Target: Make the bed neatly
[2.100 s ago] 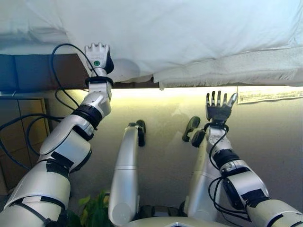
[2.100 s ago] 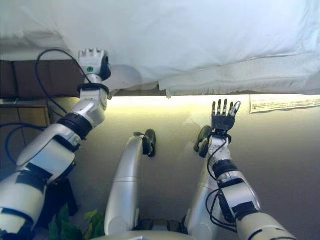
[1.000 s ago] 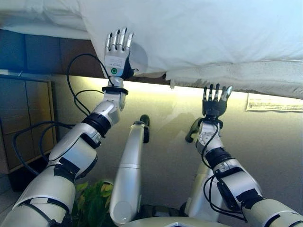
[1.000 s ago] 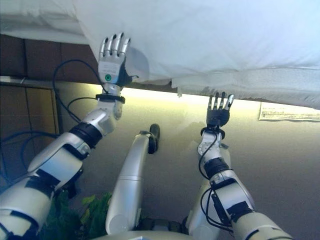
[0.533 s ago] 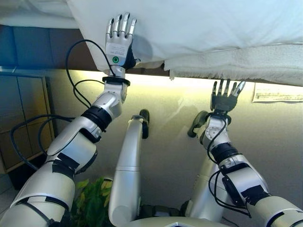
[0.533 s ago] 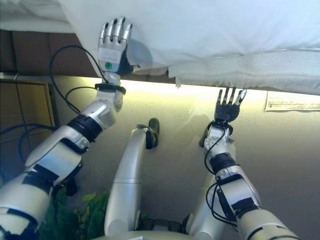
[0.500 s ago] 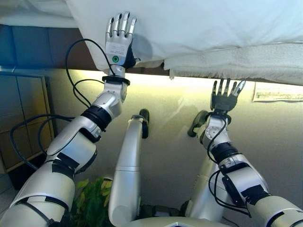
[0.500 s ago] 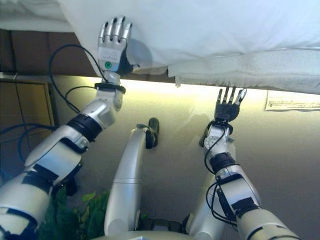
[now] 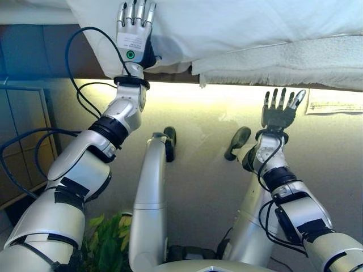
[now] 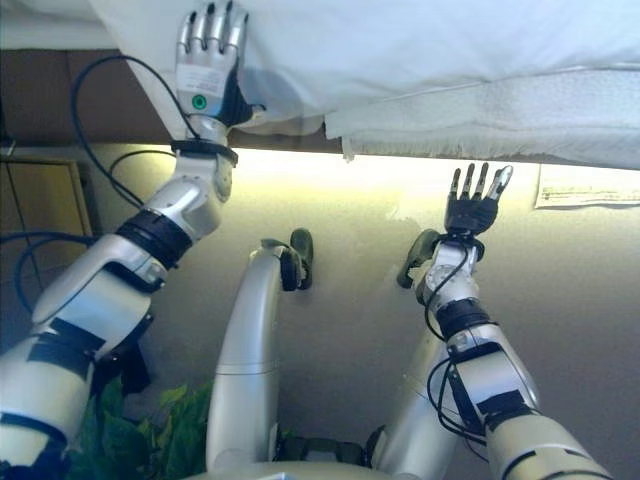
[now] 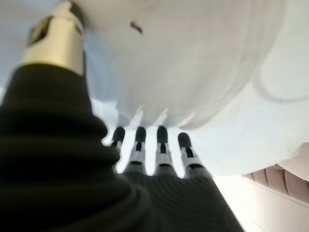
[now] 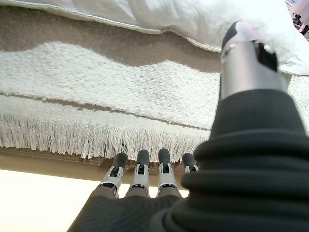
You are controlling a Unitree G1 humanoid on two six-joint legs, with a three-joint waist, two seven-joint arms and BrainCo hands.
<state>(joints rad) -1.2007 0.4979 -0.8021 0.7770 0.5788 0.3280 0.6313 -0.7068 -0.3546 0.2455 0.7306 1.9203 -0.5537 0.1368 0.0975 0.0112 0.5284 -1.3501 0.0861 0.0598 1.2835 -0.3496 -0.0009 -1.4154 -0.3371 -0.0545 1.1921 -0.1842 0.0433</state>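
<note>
A white duvet (image 9: 238, 22) hangs over the near edge of the bed. Under it a white fringed blanket (image 9: 283, 65) hangs along the edge on the right; it also shows in the right wrist view (image 12: 96, 96). My left hand (image 9: 134, 31) is open, its straight fingers held just above the duvet at the left, also shown in the left wrist view (image 11: 154, 150). My right hand (image 9: 279, 110) is open, fingers spread, held free below the blanket's fringe and apart from it.
The dark bed base (image 9: 51, 54) shows under the duvet at the left, with a lit gap below it. A wooden cabinet (image 9: 22, 141) stands at the left. A green plant (image 9: 108, 243) is low at the left. A paper label (image 9: 334, 105) lies at the right.
My left hand opened from a curled grip and moved down along the duvet's edge. My right hand stayed open, came down near the fringe, then drew slightly right. The view has shifted.
</note>
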